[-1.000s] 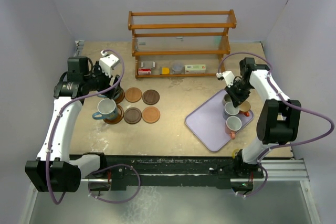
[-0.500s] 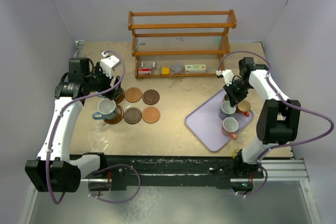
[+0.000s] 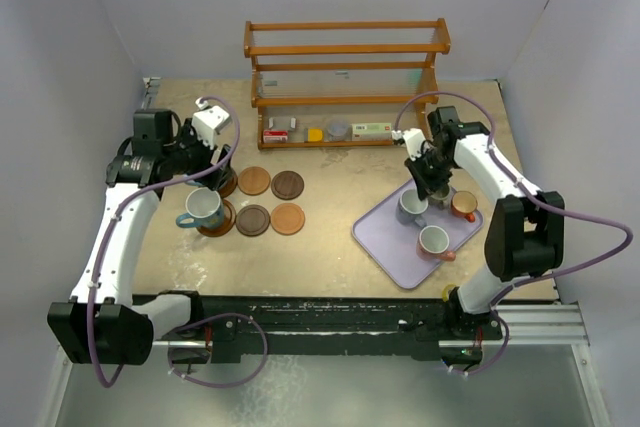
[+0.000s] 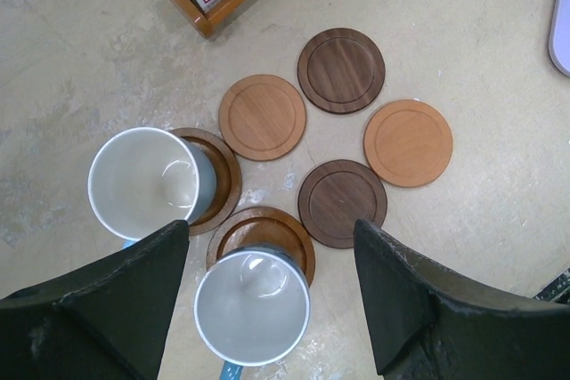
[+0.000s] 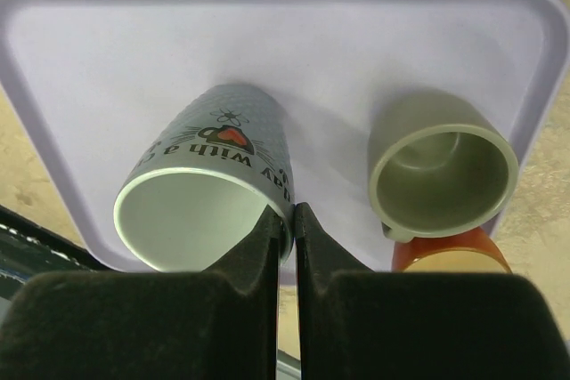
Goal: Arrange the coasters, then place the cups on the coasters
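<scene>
Left gripper (image 4: 269,229) is spread wide with nothing in it, hanging over the two light blue mugs. The far blue mug (image 4: 147,182) sits on a big grooved coaster (image 4: 224,186) and the near blue mug (image 4: 252,307) on the second big coaster (image 4: 267,224), the two coasters just beside each other. Right of them is a two-by-two block of bare small coasters: light-brown coaster (image 3: 254,180) and dark coaster (image 3: 287,184) at the back, second dark coaster (image 3: 252,219) and orange-brown coaster (image 3: 288,218) in front. Well to the right is the lavender tray (image 3: 385,237). Right gripper (image 5: 289,218) is over it, its fingers pinched on the rim of the grey mug (image 5: 214,180), one finger inside and one outside. The mug looks tilted, and I can't tell if it's off the tray. The olive mug (image 5: 443,171) is upright beside it on the tray, with the orange mug (image 5: 450,254) touching it. The pink mug (image 3: 434,240) stands upright at the tray's near end.
</scene>
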Motion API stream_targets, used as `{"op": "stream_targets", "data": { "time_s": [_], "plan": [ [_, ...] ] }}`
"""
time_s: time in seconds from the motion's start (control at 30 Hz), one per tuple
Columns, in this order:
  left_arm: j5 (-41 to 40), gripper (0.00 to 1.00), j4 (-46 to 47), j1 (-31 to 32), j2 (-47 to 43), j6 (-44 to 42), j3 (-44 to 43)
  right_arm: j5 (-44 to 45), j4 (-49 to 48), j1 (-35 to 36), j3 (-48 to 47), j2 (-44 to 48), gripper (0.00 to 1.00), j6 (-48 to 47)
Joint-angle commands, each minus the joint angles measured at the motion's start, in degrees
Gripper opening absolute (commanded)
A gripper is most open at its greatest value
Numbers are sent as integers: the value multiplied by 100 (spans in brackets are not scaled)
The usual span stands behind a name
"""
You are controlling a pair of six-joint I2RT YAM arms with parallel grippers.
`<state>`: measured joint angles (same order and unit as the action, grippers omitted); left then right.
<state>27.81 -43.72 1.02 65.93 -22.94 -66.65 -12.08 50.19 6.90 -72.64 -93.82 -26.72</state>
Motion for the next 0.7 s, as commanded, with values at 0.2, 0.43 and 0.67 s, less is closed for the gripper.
{"op": "stream_targets", "data": {
  "time_s": [0.2,0.43,0.67],
  "plan": [
    [53,72,747,188,267,531,-316,208,-289,435,-305,642,0,1124],
    [-239,72,953,697,935,1057,-970,165,-850,698,-518,928,0,1811],
    [-963,72,1739,1488,1521,1293,-1365,199,-2009,948,-537,970,0,2775]
  ]
}}
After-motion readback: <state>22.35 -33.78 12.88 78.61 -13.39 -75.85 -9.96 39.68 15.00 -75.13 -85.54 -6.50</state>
